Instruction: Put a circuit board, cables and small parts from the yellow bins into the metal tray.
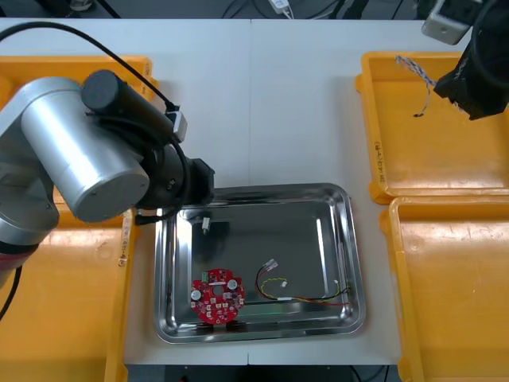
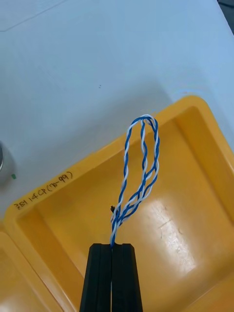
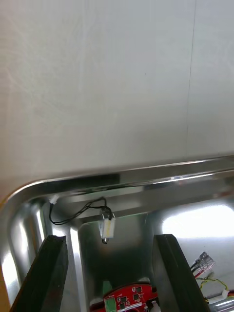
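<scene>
R gripper (image 2: 112,245) clamped on blue-white cable (image 2: 140,161) over far-R yellow bin (image 2: 204,161); loop ran straight out from fingertips. Target metal tray (image 1: 355,263) lay to its left, nearer robot. L gripper (image 3: 108,239), spread wide, hung at tray's far-left corner. Front view gave that bearing; R wrist view, the grip.

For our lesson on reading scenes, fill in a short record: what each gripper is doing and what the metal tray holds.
Left gripper: open, above the metal tray's far left corner
Right gripper: shut on twisted blue and white cable, over a yellow bin
In tray: red circuit board, red and yellow cable, small metal part
</scene>
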Tool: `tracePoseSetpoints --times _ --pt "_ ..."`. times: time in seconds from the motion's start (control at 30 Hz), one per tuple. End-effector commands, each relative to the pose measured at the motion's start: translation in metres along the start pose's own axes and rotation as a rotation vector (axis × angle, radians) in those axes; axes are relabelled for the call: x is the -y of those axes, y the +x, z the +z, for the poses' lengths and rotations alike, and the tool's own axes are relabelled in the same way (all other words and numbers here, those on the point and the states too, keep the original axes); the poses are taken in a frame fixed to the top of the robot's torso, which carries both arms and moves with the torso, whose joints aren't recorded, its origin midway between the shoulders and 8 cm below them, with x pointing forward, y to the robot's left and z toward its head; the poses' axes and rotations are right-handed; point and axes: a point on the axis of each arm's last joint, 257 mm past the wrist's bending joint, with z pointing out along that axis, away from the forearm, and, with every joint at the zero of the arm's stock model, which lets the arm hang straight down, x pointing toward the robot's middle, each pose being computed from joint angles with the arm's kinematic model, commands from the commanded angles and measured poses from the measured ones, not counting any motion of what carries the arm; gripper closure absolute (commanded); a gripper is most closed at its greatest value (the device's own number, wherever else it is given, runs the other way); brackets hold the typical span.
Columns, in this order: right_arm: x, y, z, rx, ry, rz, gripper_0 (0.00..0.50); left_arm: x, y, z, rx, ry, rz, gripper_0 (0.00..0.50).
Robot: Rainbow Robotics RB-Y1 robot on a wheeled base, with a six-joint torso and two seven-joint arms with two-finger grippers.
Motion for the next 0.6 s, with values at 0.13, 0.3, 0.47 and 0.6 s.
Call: tracePoseSetpoints --times 0.13,0.3,0.47,0.6 --pt "-0.059 -0.019 0.007 -0.01 -0.04 -0.104 0.5 -0.018 -0.05 -0.05 0.087 -0.012 0.013 0.0" --pt "-0.093 -0.041 0.009 0.036 -0.084 -0.156 0.5 -0.037 -0.064 -0.075 0.081 -0.038 0.071 0.0" --pt "-0.127 -0.053 0.019 0.053 -0.163 -0.212 0.5 -0.052 -0.077 -0.086 0.057 -0.037 0.104 0.0" --pt "-0.151 -0.057 0.03 0.041 -0.21 -0.258 0.5 -0.066 -0.089 -0.089 0.043 -0.055 0.135 0.0"
